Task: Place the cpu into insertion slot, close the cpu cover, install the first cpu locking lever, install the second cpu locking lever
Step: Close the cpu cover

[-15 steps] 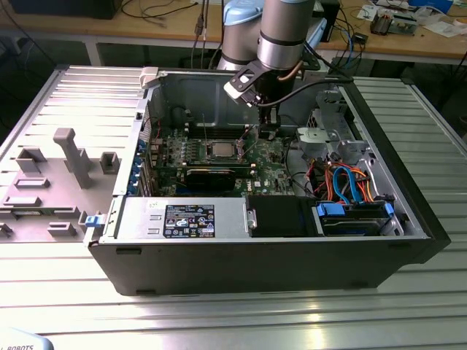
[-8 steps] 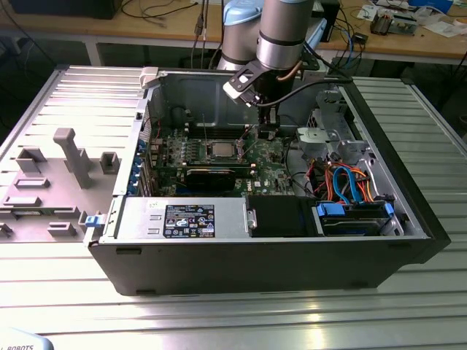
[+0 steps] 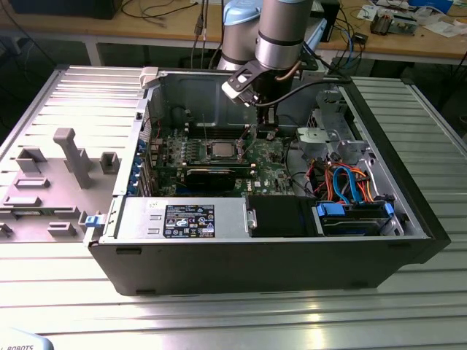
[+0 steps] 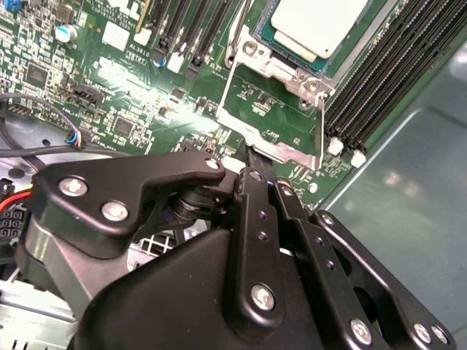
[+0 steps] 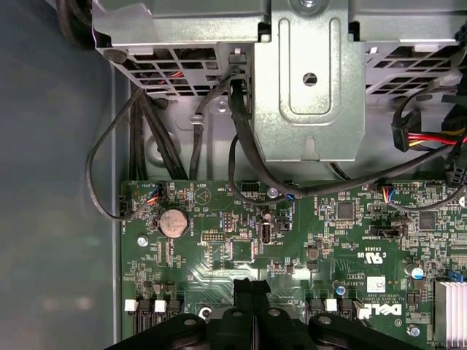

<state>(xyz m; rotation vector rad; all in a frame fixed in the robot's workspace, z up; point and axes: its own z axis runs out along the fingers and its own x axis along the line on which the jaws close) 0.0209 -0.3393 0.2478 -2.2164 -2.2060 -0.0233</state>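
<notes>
Gripper (image 4: 266, 175) narrow, fingers pressed together, nothing seen between them; tips touch the free edge of the cover (image 4: 288, 149). Can't tell if they pinch it or just push. Cover is open, swung out over the board (image 4: 109, 95), green showing through its window. Beyond it the cpu (image 4: 317, 22) sits in the slot (image 4: 257, 55). Placing looks done, so I judge cover-closing is the step in hand. It calls for swinging the cover flat over the cpu. Case (image 3: 255, 255) holds the board, graphics card (image 3: 211, 175), power supply (image 3: 182, 219) and cabled drives (image 3: 350, 219).
</notes>
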